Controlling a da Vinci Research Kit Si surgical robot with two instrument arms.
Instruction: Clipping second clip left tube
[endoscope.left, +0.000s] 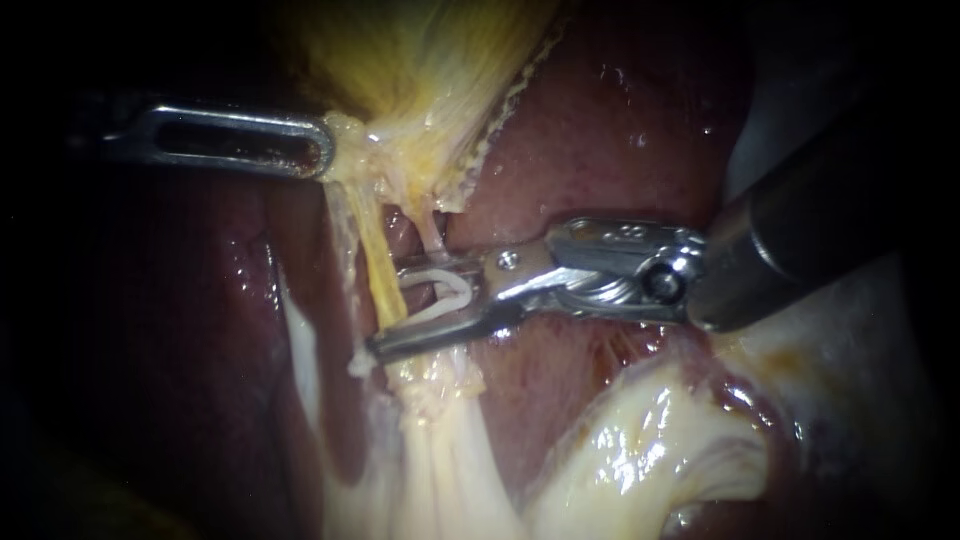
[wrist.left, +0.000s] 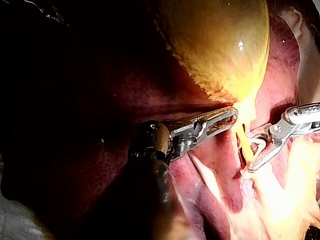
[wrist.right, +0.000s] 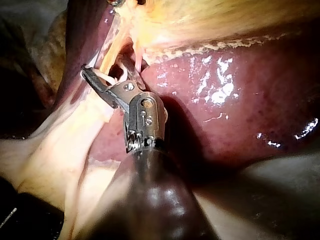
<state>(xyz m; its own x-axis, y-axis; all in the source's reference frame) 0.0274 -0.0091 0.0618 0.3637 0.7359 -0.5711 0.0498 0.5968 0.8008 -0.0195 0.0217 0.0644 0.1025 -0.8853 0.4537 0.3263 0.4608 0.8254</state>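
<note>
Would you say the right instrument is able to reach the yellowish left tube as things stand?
Probably yes: the right instrument, jaws holding a white clip, has its tips at the left tube, with nothing between.

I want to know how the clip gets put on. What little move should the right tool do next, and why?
Probably ease the right instrument slightly farther across the left tube. Its jaws hold the white clip spread apart, and the tube seems to sit only at the clip's mouth.
</note>
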